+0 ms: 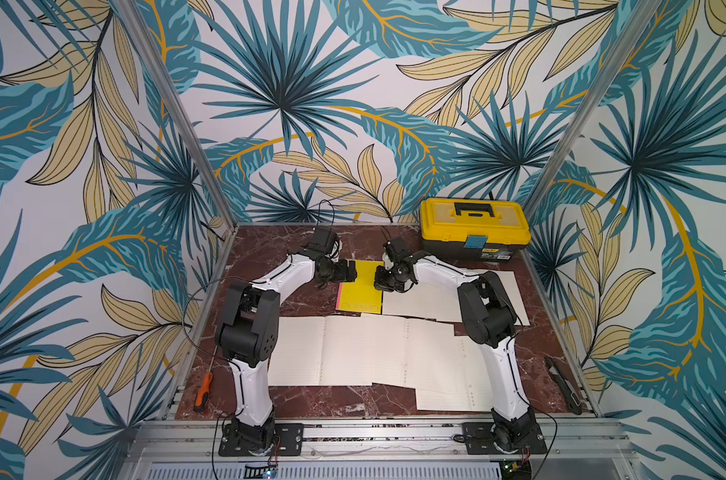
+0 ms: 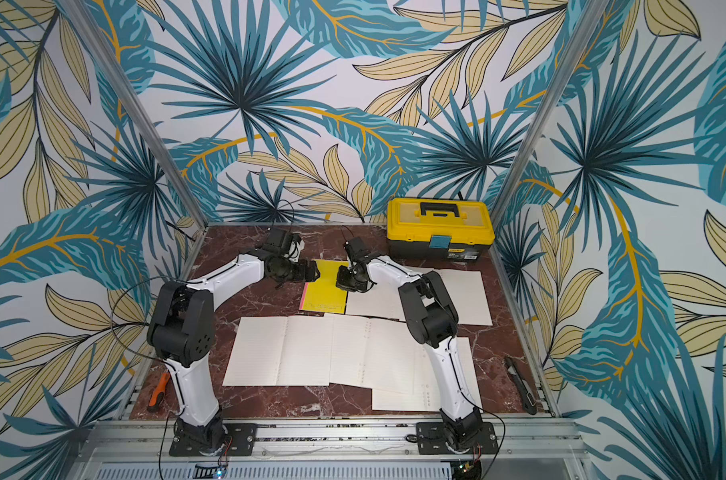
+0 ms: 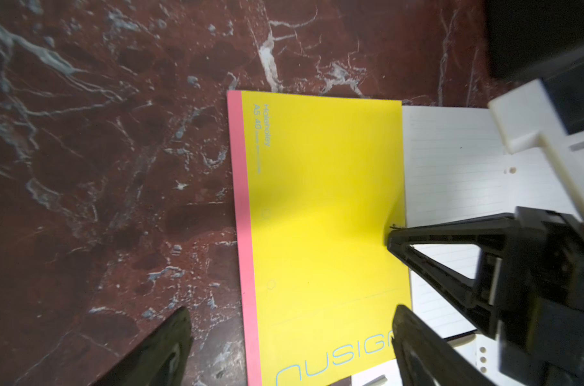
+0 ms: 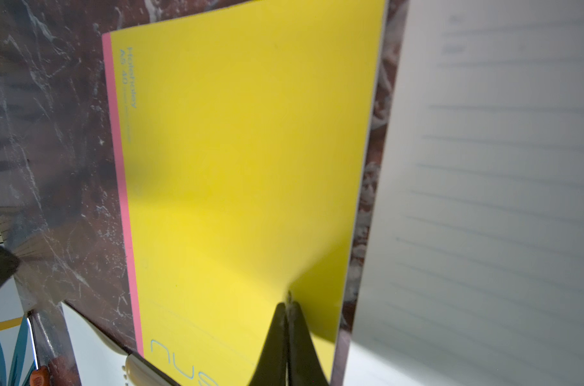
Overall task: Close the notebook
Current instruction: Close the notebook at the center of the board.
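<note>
- Nearest, by the table [image 1: 332,401] edge at about 7 o'clock, an orange-handled screwdriver [image 1: 202,392] lies on the red marble; at about 4 o'clock, close to the right rail, lies a dark utility knife [image 1: 563,382].
- Across the near half, from about 8 o'clock round to 5 o'clock, open lined notebooks [image 1: 344,353] lie flat and overlap one another.
- Beyond them, a little past the middle toward 12 o'clock, the notebook [image 1: 361,291] lies flat with its yellow cover up; a pink strip runs along its 9 o'clock edge and pale blue lettering along its near edge; another open lined notebook [image 1: 428,305] lies just beside it at 3 o'clock.
- From 9 o'clock the left gripper [image 3: 290,310] reaches over the notebook's pink edge, toward its far corner; in the left wrist view its fingers stand wide apart with nothing between them, one over the marble, one over the cover; whether either touches I cannot tell.
- From 3 o'clock the right gripper [image 4: 289,305] points down at the cover; its fingers are pressed together into a single tip, and that tip touches the yellow cover close to its 3 o'clock edge, where the cover shows the gripper's shadow.
- Farthest, at about 1 o'clock against the back wall, a yellow and black toolbox [image 1: 473,232] stands with its lid down, its black handle folded flat and a blue latch facing the arms.
</note>
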`<state>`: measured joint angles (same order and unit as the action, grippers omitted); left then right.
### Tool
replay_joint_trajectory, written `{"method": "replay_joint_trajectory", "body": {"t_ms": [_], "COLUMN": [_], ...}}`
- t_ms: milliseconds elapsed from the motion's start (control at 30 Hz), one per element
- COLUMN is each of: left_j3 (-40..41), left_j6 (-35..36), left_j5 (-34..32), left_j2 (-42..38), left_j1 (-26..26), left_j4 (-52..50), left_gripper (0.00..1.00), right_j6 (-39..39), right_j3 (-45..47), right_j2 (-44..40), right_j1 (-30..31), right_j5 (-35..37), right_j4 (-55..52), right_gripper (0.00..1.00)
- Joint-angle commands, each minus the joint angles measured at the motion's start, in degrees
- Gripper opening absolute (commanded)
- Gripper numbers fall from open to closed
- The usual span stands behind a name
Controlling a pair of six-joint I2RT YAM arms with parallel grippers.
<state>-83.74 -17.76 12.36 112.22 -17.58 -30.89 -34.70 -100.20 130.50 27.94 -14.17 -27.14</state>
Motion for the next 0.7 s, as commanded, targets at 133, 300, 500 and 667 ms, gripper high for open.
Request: {"method": "replay_joint_trajectory", "body": {"t_ms": [133,300,500,667], "left_j3": [-2.2,-3.3,-3.5,-4.1], "left_j6": [0.5,0.6,0.7,0.9], "left_j5": [-0.7,0.7,1.1,1.2], "left_j2": [3.1,5.1,5.5,6.3], "left_j1": [-0.5,-0.7,-0.8,-0.7], "left_j4": [-4.5,-5.3,-5.6,-6.3], "left_gripper": [0.88,0.83,0.78,0.71], "right_j6": [1.0,1.0,1.3,1.5], "right_j3": [1.5,2.3,2.5,3.0], "right_j2": [-0.8,-1.5,-2.3,-3.5], "right_j1": [0.1,0.0,0.1,0.1], "right_j5": [0.3,0.2,-0.2,-0.5], "right_j4": [-2.6,-2.2,-2.2,-1.7], "right_gripper": [0.07,0.07,0.07,0.13]}}
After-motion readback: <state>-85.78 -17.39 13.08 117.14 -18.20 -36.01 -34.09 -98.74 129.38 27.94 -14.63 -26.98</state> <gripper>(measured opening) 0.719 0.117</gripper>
